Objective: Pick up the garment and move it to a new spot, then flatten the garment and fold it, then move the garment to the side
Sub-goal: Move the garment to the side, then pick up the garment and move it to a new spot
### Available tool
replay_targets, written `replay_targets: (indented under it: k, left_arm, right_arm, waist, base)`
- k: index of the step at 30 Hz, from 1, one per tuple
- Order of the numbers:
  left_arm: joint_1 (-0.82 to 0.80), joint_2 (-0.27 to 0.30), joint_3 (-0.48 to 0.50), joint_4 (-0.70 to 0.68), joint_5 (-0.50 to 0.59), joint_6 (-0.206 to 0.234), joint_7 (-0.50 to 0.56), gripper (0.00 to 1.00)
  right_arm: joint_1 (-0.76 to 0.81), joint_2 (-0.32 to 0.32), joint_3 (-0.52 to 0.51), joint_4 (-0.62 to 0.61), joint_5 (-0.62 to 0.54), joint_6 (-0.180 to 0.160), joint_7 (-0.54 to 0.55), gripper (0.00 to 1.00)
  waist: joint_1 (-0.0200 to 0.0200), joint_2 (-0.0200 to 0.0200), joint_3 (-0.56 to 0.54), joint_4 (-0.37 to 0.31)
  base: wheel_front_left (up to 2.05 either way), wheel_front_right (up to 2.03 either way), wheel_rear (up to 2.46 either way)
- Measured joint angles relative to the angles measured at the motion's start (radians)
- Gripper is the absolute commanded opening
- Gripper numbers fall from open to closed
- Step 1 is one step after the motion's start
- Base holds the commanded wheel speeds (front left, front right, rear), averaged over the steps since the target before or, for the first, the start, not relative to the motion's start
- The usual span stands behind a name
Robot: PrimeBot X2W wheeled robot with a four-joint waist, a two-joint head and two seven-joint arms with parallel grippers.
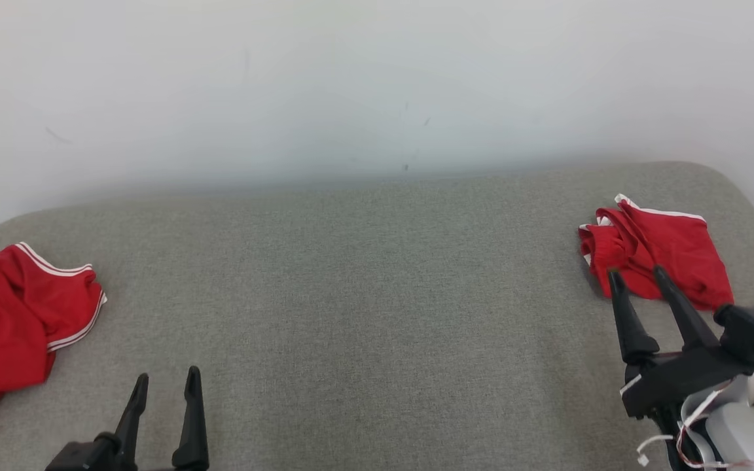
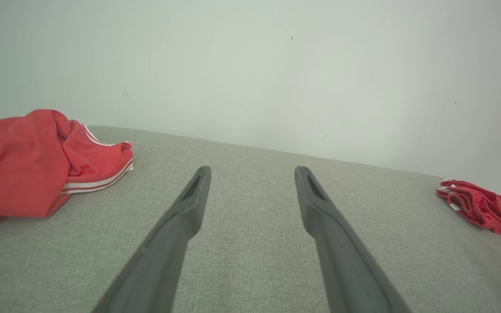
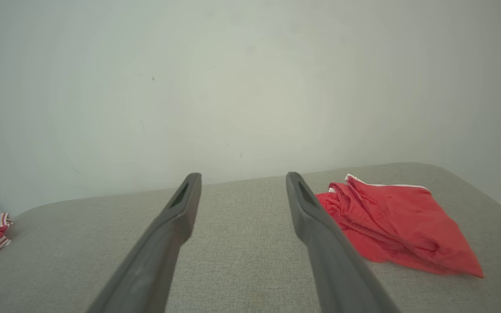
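Garment sat crumpled at the right end of the grey surface, just ahead-right of the right gripper, jaws wide open, empty. Left gripper, also open, was way farther off.

So we're looking at a grey fabric-covered surface with a woven texture and rounded far corners, pushed right up against a plain white wall. Two things lie on it, both out at the sides. Over at our left edge we've got the left red garment, crumpled in a loose heap, with white double stripes along its hem, and part of it runs off the head view. Way across near the far right corner sits the right red garment, bunched and folded over itself, with thin white trim on its top edge. They're well apart, with a wide stretch of grey cloth between them.
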Motion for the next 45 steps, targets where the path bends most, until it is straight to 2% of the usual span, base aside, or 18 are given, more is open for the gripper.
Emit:
replay_targets:
  k: [6,12,25,45]
  left_arm:
    - [0.017,0.0,0.01,-0.008,0.0,0.007,0.0,1.0]
    - [0.025,0.002,0.021,-0.016,0.0,0.008,0.0,1.0]
    - [0.035,0.006,0.027,-0.022,-0.009,0.008,0.017,1.0]
    - [0.037,0.026,0.03,-0.038,-0.009,0.007,0.052,1.0]
  right_arm:
    - [0.102,0.002,-0.043,-0.083,-0.015,-0.069,-0.004,1.0]
    - [0.194,0.004,-0.083,-0.15,-0.051,-0.092,-0.004,1.0]
    - [0.277,-0.006,-0.139,-0.238,-0.09,-0.111,-0.004,1.0]
    - [0.327,-0.009,-0.125,-0.299,-0.139,-0.115,0.012,1.0]
  waist:
    - [0.0,0.0,-0.01,-0.007]
    - [0.0001,0.0,-0.012,-0.012]
    - [0.0001,0.0001,-0.006,-0.017]
    - [0.0001,0.0001,-0.001,-0.007]
  base:
    - [0.0,0.0,0.0]
    - [0.0,0.0,0.0]
    - [0.0,0.0,0.0]
    - [0.0,0.0,0.0]
